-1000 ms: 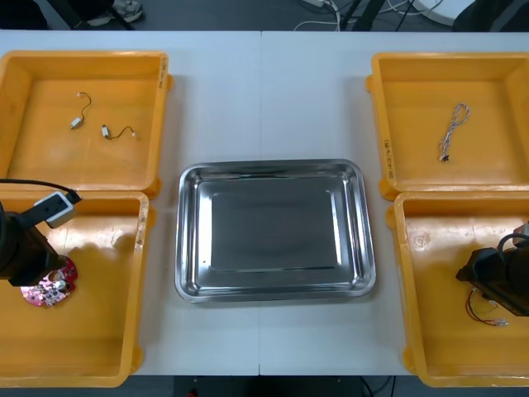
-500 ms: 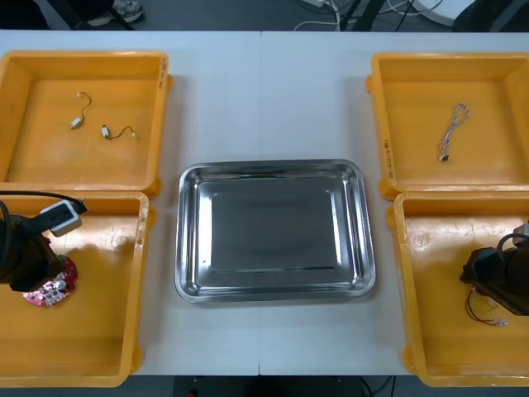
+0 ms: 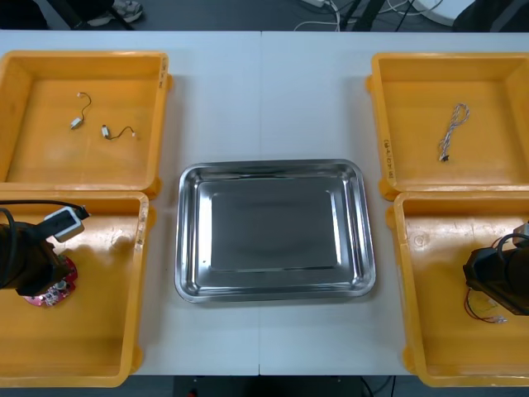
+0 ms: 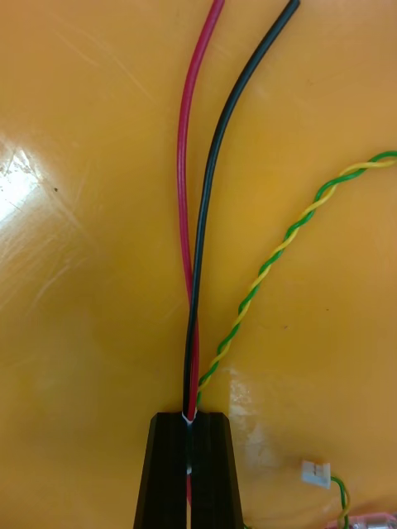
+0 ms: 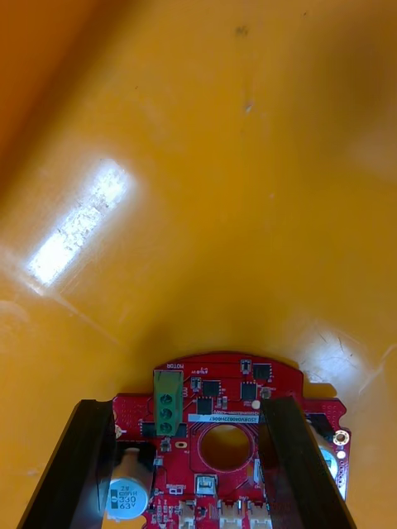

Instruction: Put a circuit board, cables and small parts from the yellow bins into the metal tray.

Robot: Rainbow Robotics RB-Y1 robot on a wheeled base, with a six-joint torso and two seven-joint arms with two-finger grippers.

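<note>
Left gripper (image 5: 186,405) released over board (image 5: 223,388), 8 o'clock of tray (image 3: 273,166). Right gripper (image 4: 190,417) clenched on red-black cable (image 4: 192,331), 4 o'clock.

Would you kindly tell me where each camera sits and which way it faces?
Front view: above the arms, looking steeply down at the metal tray and yellow bins; both arms show, left gripper and right gripper each in a near bin.
Left wrist view: on the left wrist, looking past its open fingers at the red circuit board.
Right wrist view: on the right wrist, looking past fingers shut on the red and black cable.
Shared: front and left wrist views show the red circuit board.
</note>
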